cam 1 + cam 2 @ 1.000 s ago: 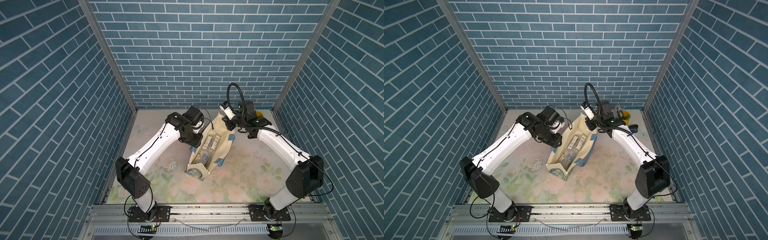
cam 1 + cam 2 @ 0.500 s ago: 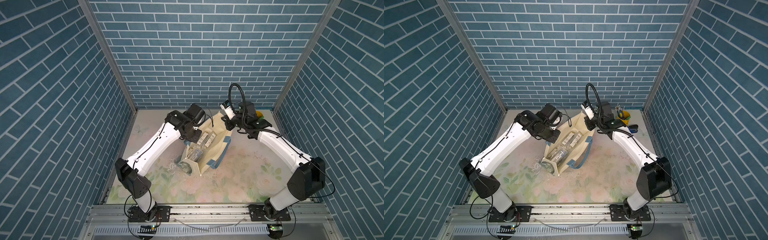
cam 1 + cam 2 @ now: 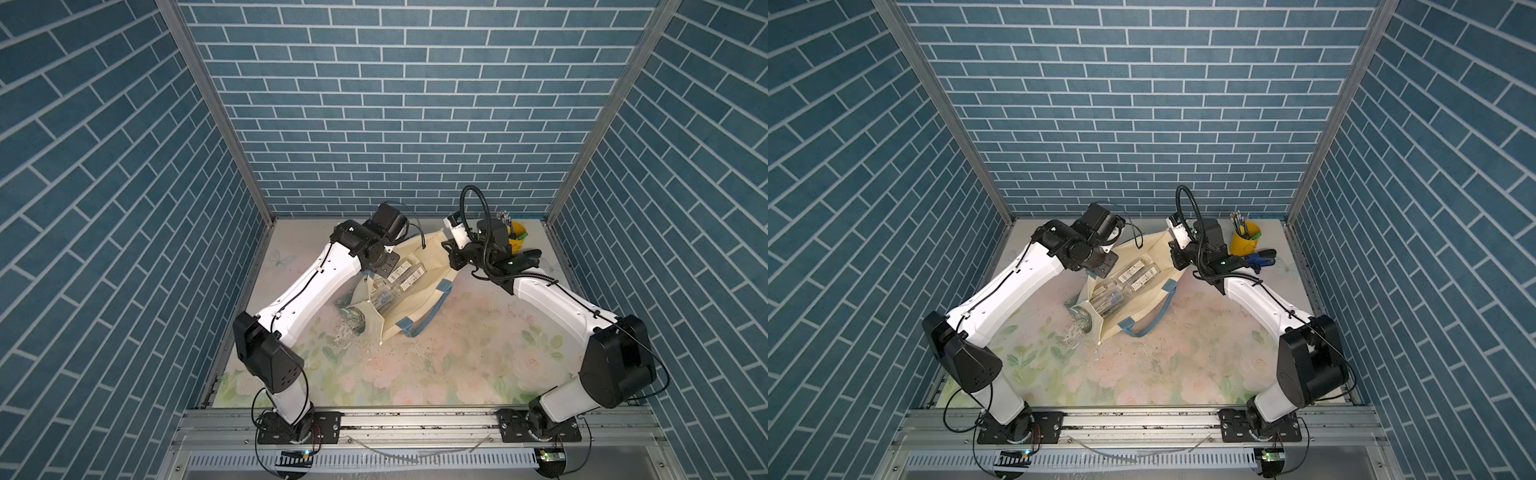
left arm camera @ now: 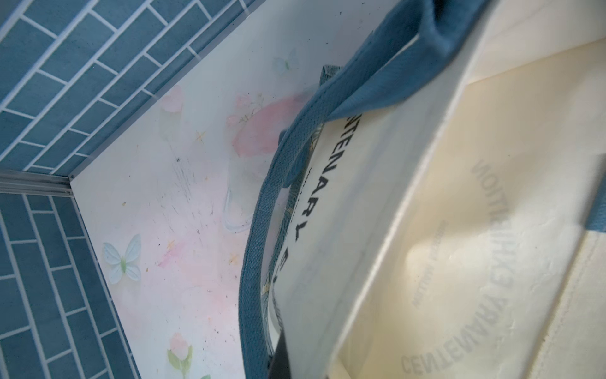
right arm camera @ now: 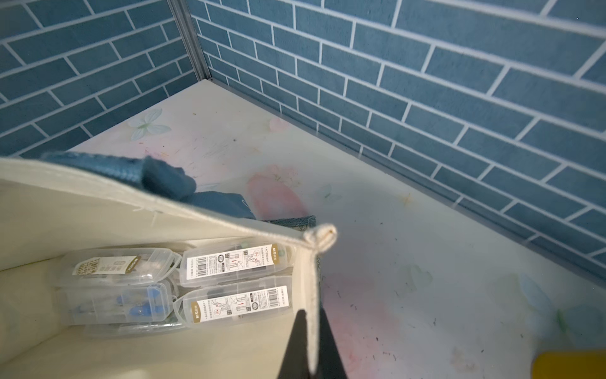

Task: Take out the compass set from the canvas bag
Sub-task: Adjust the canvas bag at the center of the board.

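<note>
In both top views the bag sits at frame centre, its mouth spread wide between the 2 arms. Only the right wrist view shows the right gripper pinched on the bag's rim seam. It also shows 4 clear compass cases on the bag's floor, lower left of the frame, 2 of them with barcode labels. The left wrist view shows just 1 dark finger of the left gripper, clamped on the lettered wall beside a blue handle. A yellow cup stands to the upper right of the bag.
</note>
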`<state>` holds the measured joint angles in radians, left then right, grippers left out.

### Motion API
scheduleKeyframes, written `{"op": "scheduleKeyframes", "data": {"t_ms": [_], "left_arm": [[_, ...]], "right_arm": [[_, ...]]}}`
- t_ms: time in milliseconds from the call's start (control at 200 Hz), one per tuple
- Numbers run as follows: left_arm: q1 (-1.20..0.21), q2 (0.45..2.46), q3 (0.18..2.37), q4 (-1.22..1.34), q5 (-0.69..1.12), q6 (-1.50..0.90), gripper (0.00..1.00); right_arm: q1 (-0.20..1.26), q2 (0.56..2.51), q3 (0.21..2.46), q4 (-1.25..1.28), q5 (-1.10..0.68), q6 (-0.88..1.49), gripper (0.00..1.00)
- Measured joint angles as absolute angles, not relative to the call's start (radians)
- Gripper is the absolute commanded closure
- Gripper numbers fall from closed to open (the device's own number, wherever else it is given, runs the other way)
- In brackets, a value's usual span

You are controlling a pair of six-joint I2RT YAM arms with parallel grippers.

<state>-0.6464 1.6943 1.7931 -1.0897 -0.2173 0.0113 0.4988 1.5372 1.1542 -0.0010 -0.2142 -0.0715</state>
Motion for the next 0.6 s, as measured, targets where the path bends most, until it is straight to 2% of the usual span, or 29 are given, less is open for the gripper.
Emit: {"op": "scheduleKeyframes", "data": {"t_ms": [35,130,240,345,450,595], "left_arm": [[-0.646,1.691,1.778,-1.075,-0.216,0.018,1.0],[-0.646,1.665,1.737,-1.025,-0.208,0.031,1.0],[-0.646,1.628,1.697,-0.994,-0.194,0.037,1.0],[-0.646,1.605,1.677,-0.978,-0.187,0.04,1.0],[-0.646,1.599,1.671,-0.967,-0.186,0.042,1.0],[-0.646,1.599,1.671,-0.955,-0.184,0.043,1.0]], "right_arm": [[0.499,1.537,1.14,0.018,-0.214,-0.064,1.0],[0.498,1.533,1.126,0.041,-0.209,-0.052,0.86],[0.498,1.51,1.126,0.018,-0.197,-0.05,0.65],[0.498,1.465,1.129,-0.03,-0.181,-0.052,0.54],[0.5,1.406,1.15,-0.087,-0.179,-0.032,0.51],[0.536,1.33,1.208,-0.155,-0.135,0.073,0.54]]}}
